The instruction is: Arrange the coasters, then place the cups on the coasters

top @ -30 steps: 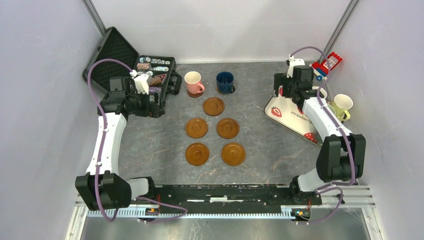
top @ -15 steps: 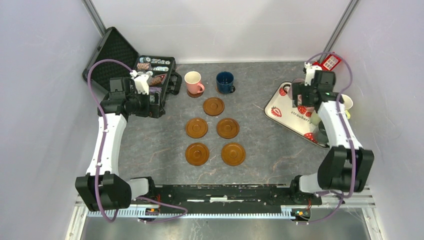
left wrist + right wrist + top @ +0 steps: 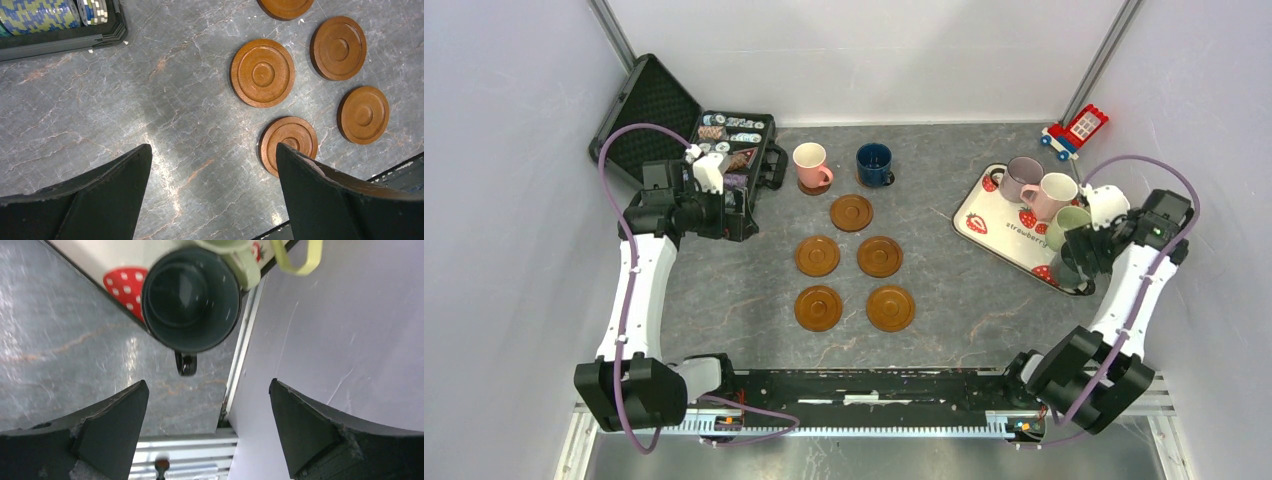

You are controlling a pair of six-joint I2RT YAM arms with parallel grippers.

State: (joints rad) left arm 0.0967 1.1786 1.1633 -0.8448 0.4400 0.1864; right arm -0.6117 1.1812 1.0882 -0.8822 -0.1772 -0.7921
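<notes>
The right arm has swung away from the far corner of the tray (image 3: 980, 212) and now reaches in from the wall side, with the right gripper (image 3: 1072, 260) over the tray's near end. Its fingers stand wide apart and hold nothing. In the wrist view the dark grey-green mug (image 3: 192, 300) sits upright just ahead of the right gripper (image 3: 208, 382), centred on the gap between the fingers, with its handle pointing back toward them. The light green mug (image 3: 235, 260) touches it on the far side. The mauve-grey mug (image 3: 1022, 175) and pale pink-white mug (image 3: 1056, 193) stand further along the tray, beyond the gripper.

The left arm has hardly shifted. The left gripper (image 3: 722, 215) hangs by the near edge of the open case (image 3: 649, 105), fingers spread and empty. Ahead of it and off to its right, five coasters (image 3: 262, 73) lie flat on the table, the nearest one partly hidden behind its right finger. The pink mug (image 3: 809, 163) and navy mug (image 3: 874, 163) stand beyond them.
</notes>
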